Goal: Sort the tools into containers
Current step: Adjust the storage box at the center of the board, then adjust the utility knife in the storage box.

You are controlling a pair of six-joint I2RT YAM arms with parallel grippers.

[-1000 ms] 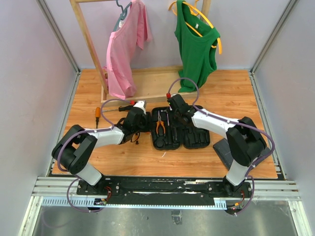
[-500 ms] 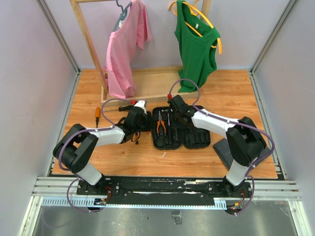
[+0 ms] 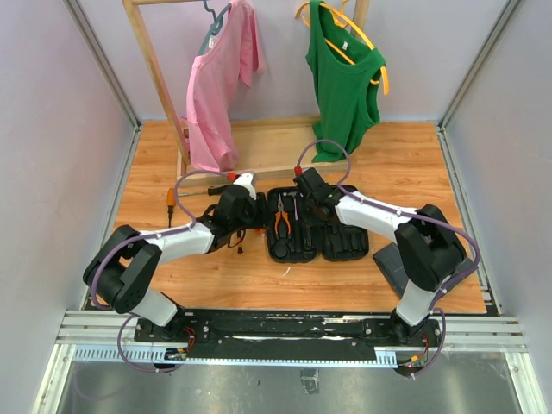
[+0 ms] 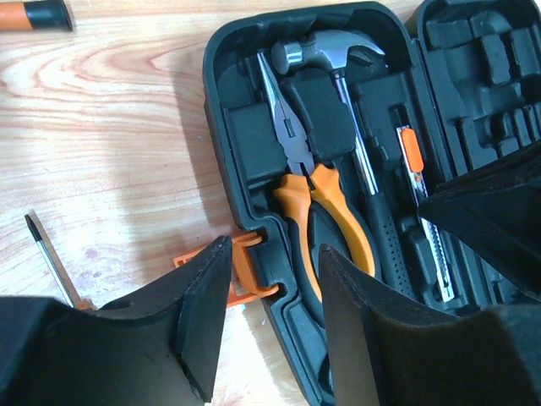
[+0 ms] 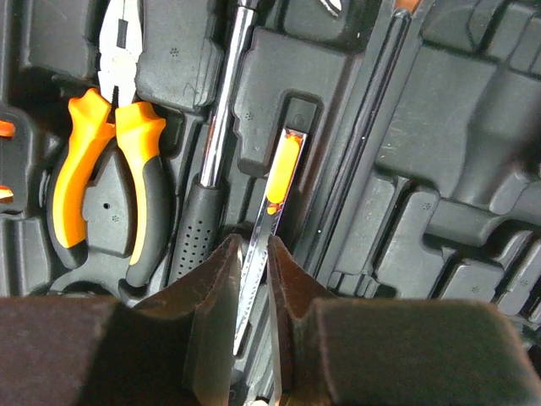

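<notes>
Left elbow shifted; left gripper open above wooden table, right gripper pinching blade.

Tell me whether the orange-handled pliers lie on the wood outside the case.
No: the orange-handled pliers rest inside the open case, seated among its moulded recesses.

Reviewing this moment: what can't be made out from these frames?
Screwdriver handle: left wrist view, hidden behind a finger of the left hand.
Orange-and-black handle: left wrist view, cut off by the top-left edge.
Knife near end: right wrist view, covered by the right hand.
Hammer head: right wrist view, cut off by the top edge.
</notes>
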